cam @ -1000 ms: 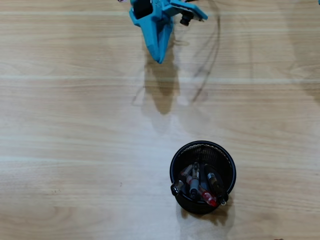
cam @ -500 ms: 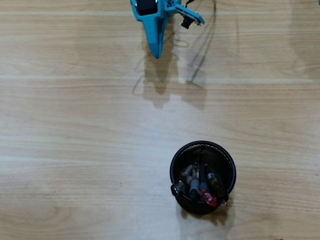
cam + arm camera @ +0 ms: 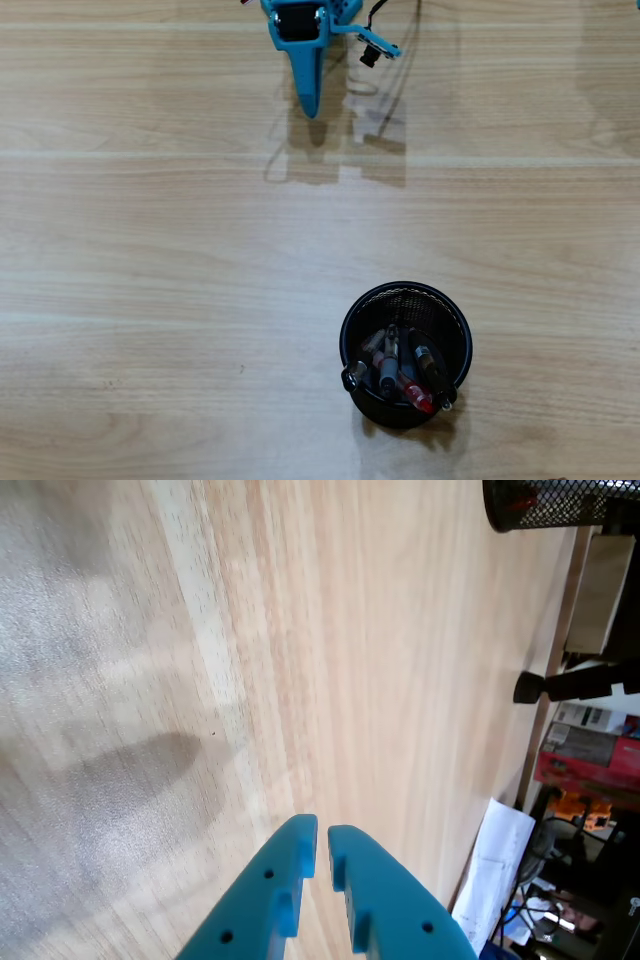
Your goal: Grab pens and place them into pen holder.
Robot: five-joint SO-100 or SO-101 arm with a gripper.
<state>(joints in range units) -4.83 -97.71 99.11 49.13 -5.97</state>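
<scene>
The round black wire-mesh pen holder stands upright on the pale wood-grain table, low and right of centre in the overhead view, its solid rim forming a clean circle. All the slim ballpoint pens sit inside it, bunched toward the lower side of the cup. Their long axes run roughly top to bottom in that view, upper ends leaning against the lower rim. The red and clear pen shows its red end at the lower right of the bunch; a black pen lies just right of it, and a grey and clear pen stands near the middle.

The bright blue plastic gripper hangs at the top edge, well apart from the cup, its tapered tip pointing down the picture. In the wrist view the two smooth blue fingers are nearly together with only a thin slit between, grasping nothing, above bare wood.
</scene>
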